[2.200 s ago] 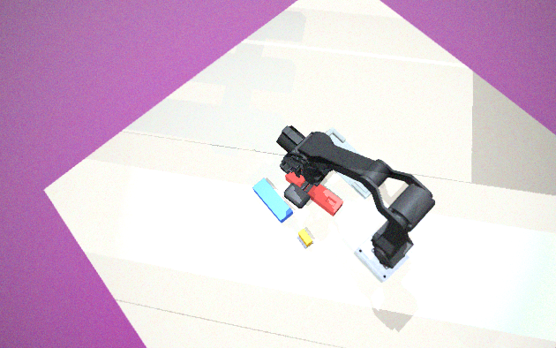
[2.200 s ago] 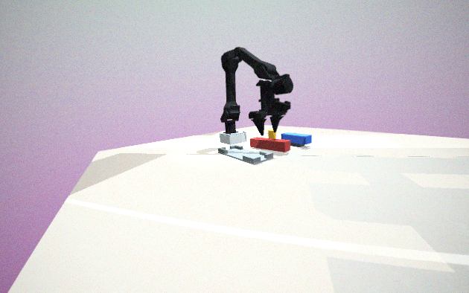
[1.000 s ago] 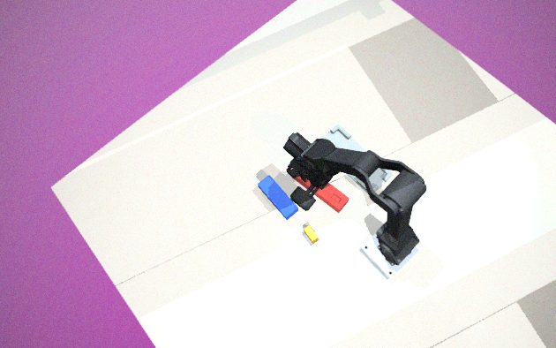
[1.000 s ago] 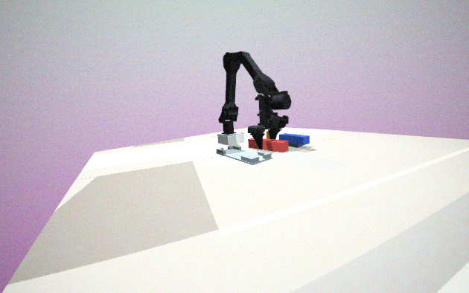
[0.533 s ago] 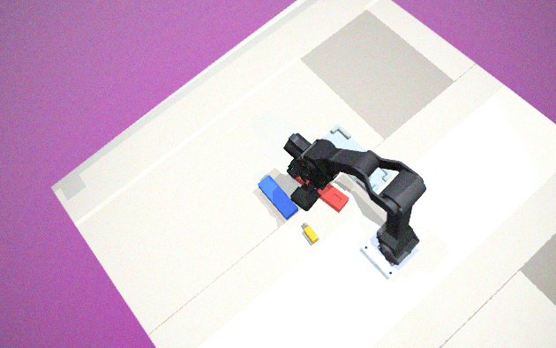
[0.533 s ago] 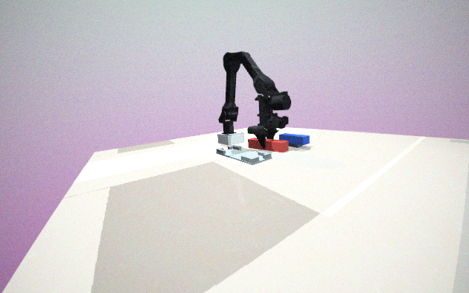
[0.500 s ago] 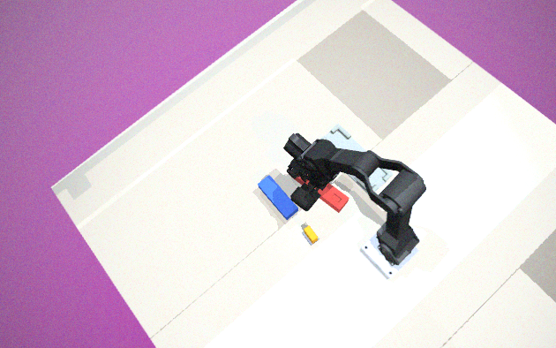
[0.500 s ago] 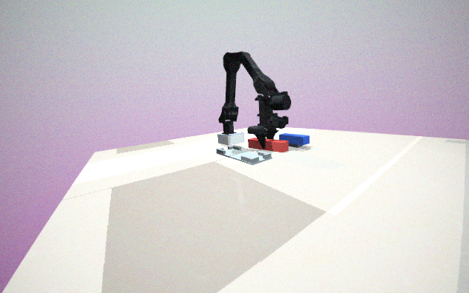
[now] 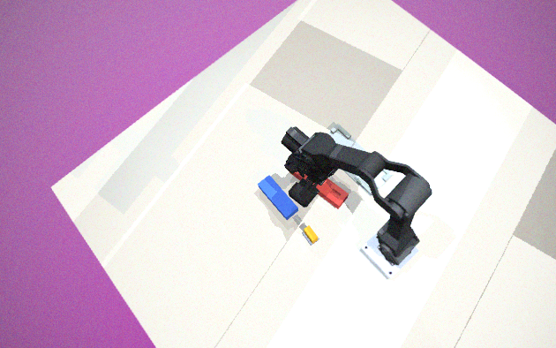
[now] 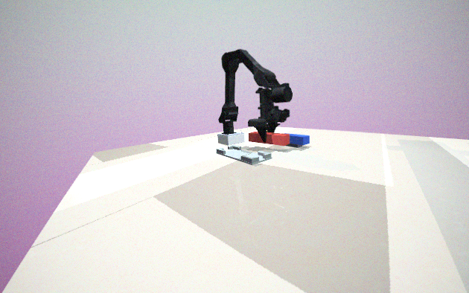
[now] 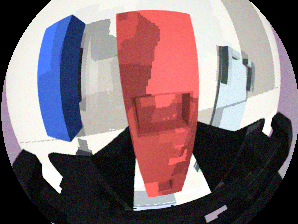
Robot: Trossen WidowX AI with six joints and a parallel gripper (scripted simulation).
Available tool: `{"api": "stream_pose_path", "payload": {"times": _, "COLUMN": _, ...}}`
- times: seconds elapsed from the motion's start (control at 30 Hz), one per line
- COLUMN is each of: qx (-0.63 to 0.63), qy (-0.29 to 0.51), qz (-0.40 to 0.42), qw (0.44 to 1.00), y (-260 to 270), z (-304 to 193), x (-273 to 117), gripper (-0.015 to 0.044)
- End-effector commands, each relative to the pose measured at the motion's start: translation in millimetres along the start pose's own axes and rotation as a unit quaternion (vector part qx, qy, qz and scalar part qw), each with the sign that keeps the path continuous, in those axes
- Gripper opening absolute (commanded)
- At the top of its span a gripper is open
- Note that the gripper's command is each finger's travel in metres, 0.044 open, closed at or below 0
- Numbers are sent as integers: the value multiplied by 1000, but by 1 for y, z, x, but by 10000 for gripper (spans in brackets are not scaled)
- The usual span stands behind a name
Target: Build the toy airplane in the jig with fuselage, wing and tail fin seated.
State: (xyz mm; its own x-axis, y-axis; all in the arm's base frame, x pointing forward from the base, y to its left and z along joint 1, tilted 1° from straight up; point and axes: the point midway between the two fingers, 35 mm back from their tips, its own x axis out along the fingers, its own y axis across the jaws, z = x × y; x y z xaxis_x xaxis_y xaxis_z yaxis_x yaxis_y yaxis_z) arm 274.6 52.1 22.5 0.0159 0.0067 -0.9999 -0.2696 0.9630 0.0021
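Observation:
The red fuselage point(image 9: 334, 192) point(image 10: 279, 138) point(image 11: 172, 55) is held level, a little above the table. Its large socket and small tail socket face up in the wrist view. My gripper point(image 10: 269, 137) point(image 11: 157, 124) is shut on it across its sides, near the large socket. The blue wing point(image 9: 278, 197) point(image 10: 301, 140) point(image 11: 56, 75) lies beside it, roughly parallel. The small yellow tail fin point(image 9: 311, 234) lies beyond the wing's end; it is hidden in the exterior view. The pale jig point(image 9: 346, 138) point(image 10: 238, 153) point(image 11: 232, 100) lies on the fuselage's other side, partly under the arm in the top view.
The arm's pale base point(image 9: 375, 261) point(image 10: 231, 139) stands near one end of the jig. The jig has low raised blocks at its ends. Broad light and shadow patches cross the table point(image 9: 185, 274).

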Motion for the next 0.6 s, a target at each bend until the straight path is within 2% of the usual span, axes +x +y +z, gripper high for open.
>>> {"api": "stream_pose_path", "payload": {"times": 0.0, "qx": 2, "qy": -1, "qz": 1, "qw": 1000, "y": 0, "z": 2, "x": -10, "gripper": 0}}
{"api": "stream_pose_path", "payload": {"times": 0.57, "qx": 2, "qy": -2, "qz": 1, "qw": 1000, "y": 0, "z": 2, "x": -62, "gripper": 0}}
